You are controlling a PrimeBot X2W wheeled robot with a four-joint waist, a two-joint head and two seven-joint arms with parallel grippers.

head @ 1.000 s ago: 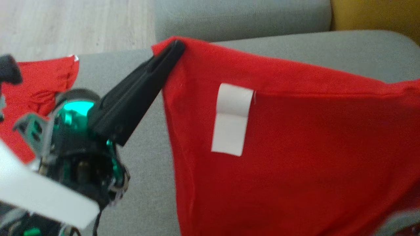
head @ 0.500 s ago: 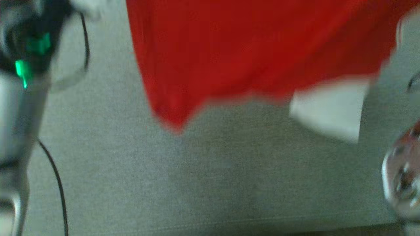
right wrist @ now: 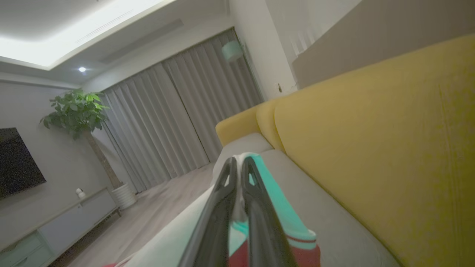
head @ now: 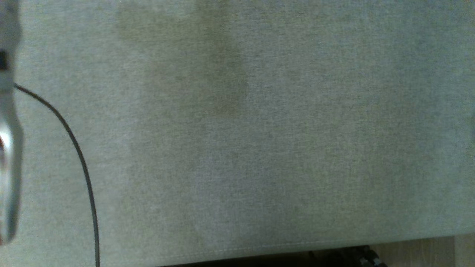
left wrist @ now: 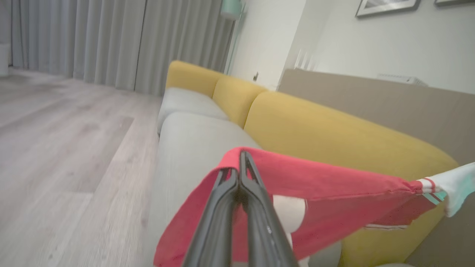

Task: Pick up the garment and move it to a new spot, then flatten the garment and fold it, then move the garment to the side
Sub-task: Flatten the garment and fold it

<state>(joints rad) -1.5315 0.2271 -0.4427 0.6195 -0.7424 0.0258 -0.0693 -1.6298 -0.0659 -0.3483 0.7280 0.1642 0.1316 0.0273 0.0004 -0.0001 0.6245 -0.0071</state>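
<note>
The garment is red with white, red-striped cloth at one end. It hangs stretched in the air above the grey sofa seat. In the left wrist view my left gripper is shut on its red edge, the cloth draping down both sides of the fingers. In the right wrist view my right gripper is shut on the garment's white end, with red cloth below. The head view looks down on the bare grey seat cushion.
The yellow backrest runs along the sofa behind the grey seat. A pale arm segment and a black cable sit at the head view's left edge. Wooden floor and curtains lie beyond.
The head camera has tipped down over the seat cushion, so the red garment and the left gripper have slid out of the top of its view. Both grips look unchanged.
</note>
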